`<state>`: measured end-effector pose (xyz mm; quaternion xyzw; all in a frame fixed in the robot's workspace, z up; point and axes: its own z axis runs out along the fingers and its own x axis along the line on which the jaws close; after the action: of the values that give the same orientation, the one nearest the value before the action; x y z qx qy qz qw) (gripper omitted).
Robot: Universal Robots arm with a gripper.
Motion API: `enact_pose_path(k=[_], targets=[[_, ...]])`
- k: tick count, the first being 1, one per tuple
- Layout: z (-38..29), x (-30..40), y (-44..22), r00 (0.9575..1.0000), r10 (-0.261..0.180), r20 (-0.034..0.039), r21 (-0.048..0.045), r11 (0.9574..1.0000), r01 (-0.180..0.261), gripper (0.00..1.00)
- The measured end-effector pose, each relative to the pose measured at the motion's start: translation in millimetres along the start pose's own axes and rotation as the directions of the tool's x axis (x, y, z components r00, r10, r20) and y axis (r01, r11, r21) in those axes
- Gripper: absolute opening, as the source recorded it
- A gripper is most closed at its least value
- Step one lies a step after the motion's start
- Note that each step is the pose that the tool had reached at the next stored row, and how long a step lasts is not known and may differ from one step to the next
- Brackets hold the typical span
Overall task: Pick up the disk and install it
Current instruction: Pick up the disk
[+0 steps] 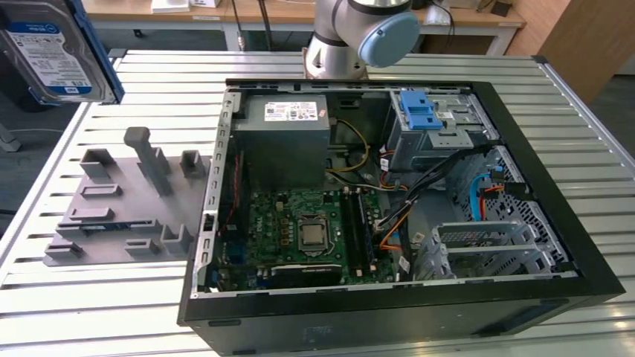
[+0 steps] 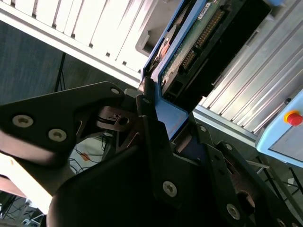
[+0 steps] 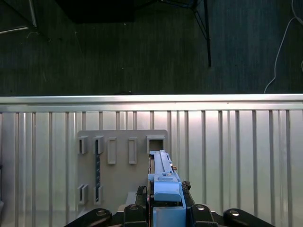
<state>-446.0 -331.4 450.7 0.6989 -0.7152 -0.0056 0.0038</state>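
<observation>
- Closest up, the disk [image 1: 55, 56] is hanging in the air at 10 o'clock in the exterior view, label facing the lens, clear of the slatted table [image 1: 100, 312].
- Gripper [image 2: 170, 120] is clamping the disk's blue bracket between its fingers in the second wrist view; the grip is looking firm.
- Reading this as the carry: pickup done, install not yet done. The grey fixture plate [image 3: 120, 182] is showing beyond the disk in the first wrist view.
- The drive bay [image 1: 451, 137] is sitting at 4 o'clock inside the computer case [image 1: 397, 320], well apart from the disk.
- Judging that seating is calling for squaring the bracket to the bay while clearing the cables [image 1: 442, 169] just beside it.
- The table is carrying case and plate side by side, with the arm base [image 1: 352, 37] standing at 12 o'clock.
- The dark floor [image 3: 142, 47] is running beyond the table edge, and wooden desks [image 1: 288, 11] are lining the back.
</observation>
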Motion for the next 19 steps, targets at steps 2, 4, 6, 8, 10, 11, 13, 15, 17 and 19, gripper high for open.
enact_pose_path(k=[2,4,6,8,10,11,13,15,17,19], targets=[[-2.0,0.0,0.0,1.0,0.0,0.0001,0.0001,1.0,0.0,0.36],[-3.6,0.0,0.0,1.0,0.0,0.0,-0.0001,1.0,0.0,0.36],[-4.8,0.0,0.1,1.0,0.0,0.0,0.0,1.0,0.0,0.36],[-5.1,0.0,0.1,1.0,0.0,0.0,0.0,1.0,0.0,0.36],[-5.1,0.0,0.1,1.0,0.0,0.0,0.0,1.0,0.0,0.36],[-5.2,-0.1,-0.1,1.0,0.0,-0.0001,-0.0002,1.0,0.0,0.36],[-5.3,-0.1,-0.7,1.0,0.0,-0.0001,-0.0002,1.0,0.0,0.36],[-5.2,-0.1,-1.4,1.0,0.0,0.0,0.0,1.0,0.0,0.36],[-5.2,-0.1,-2.3,1.0,0.0,0.0,0.0,1.0,0.0,0.36],[-5.2,-0.1,-2.5,1.0,0.0,0.0,0.0,1.0,0.0,0.36]])
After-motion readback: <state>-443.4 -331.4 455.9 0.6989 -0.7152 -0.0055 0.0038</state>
